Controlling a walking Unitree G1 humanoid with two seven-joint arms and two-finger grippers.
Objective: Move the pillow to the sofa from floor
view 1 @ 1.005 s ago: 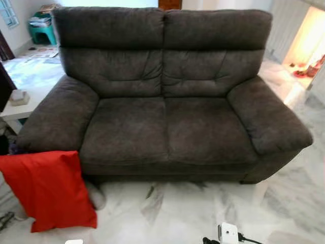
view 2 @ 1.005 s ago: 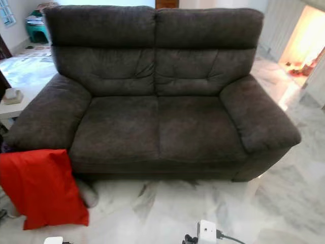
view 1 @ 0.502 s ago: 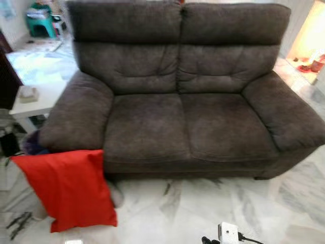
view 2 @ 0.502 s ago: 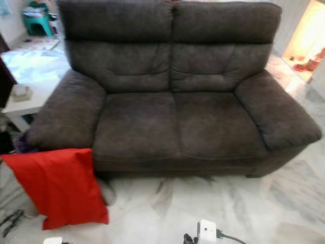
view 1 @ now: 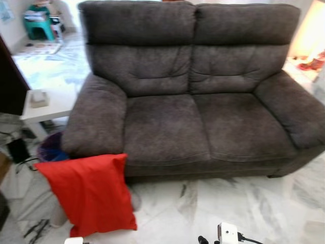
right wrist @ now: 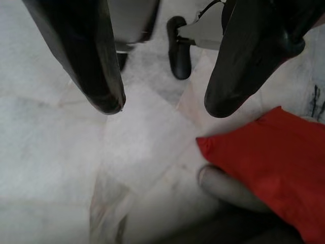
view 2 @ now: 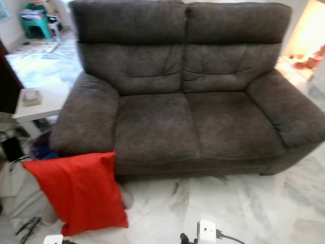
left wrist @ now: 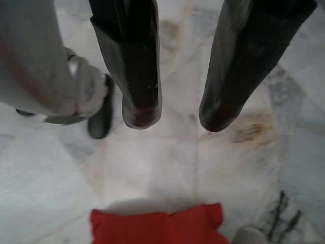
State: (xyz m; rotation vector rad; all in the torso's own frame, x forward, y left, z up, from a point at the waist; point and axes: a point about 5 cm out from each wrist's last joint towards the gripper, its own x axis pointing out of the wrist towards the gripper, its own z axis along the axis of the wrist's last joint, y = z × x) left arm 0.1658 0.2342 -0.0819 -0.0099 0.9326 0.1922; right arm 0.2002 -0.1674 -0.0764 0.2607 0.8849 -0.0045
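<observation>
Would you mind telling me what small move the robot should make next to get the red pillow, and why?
Probably step left and bend toward the red pillow. It stands on the marble floor, leaning against the sofa by its left armrest. Both pincers hang open above bare floor, left pincer and right pincer, short of the pillow.

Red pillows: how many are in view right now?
1. The red pillow stands on the marble floor, leaning against the front of the sofa below its left armrest. None lies on the seat; others could be hidden behind the sofa.
</observation>
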